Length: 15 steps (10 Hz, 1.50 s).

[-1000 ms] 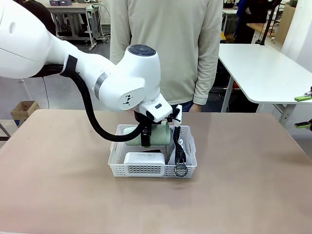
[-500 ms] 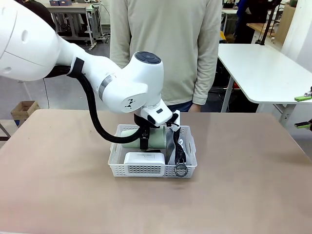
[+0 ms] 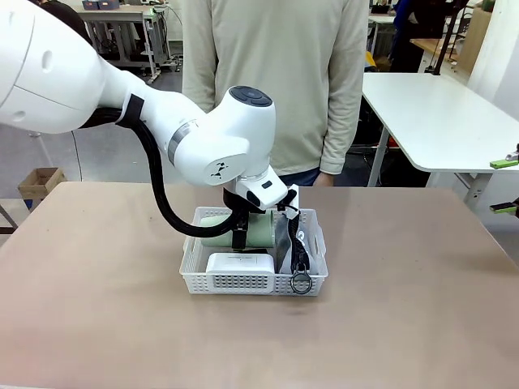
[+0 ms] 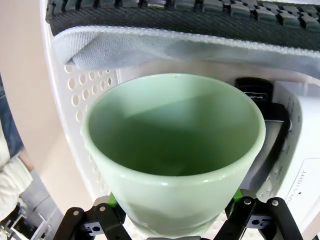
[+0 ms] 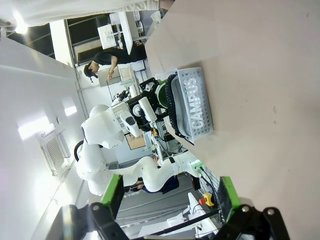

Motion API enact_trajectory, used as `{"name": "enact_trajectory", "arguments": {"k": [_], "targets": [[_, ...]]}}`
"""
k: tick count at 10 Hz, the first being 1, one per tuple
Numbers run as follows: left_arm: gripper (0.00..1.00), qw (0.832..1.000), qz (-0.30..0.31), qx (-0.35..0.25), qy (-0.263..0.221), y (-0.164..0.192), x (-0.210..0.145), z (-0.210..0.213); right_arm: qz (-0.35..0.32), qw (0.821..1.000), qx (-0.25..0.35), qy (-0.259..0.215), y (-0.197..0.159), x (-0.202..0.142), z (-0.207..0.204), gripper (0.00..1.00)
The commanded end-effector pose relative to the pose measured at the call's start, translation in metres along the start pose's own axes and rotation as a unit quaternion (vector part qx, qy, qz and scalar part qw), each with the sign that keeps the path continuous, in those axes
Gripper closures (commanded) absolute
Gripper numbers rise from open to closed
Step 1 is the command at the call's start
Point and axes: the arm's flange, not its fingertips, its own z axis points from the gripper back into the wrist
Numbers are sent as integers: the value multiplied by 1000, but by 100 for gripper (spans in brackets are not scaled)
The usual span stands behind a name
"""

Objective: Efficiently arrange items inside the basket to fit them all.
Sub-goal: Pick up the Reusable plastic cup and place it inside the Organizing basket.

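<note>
The white lattice basket (image 3: 243, 283) sits mid-table. My left gripper (image 4: 172, 212) reaches down into its back part, its green pads against both sides of the pale green cup (image 4: 172, 145), which lies on its side (image 3: 263, 230). A small white box (image 3: 239, 263) lies at the front left. The grey pouch (image 3: 284, 240) stands on edge at the right, its black strap and ring (image 3: 301, 282) hanging over the front rim. The black stapler (image 4: 256, 92) lies wedged between cup and box. My right gripper (image 5: 170, 212) hangs open and empty off to the side, looking at the pouch's "CAMPUS" lettering (image 5: 198, 107).
A person in a beige sweater (image 3: 276, 81) stands at the table's far edge, right behind the basket. The brown tabletop (image 3: 405, 308) stretches wide on all sides of the basket. A white table (image 3: 438, 113) stands beyond at the right.
My left arm has shifted slightly right and settled lower over the basket, carrying the cup with it. The box, pouch and strap have stayed put.
</note>
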Motion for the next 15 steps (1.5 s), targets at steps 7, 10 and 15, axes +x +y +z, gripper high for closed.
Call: {"name": "enact_trajectory", "arguments": {"k": [7,10,15], "targets": [[0,1000,12,15,8,2,1,8,-1,1000,0,-1,2,-4,0,0],[0,999,20,17,-48,-16,-26,75,-1,1000,0,-1,2,-4,0,0],[0,958,131,-125,-223,-24,-237,197,-1,1000,0,-1,2,-4,0,0]]}}
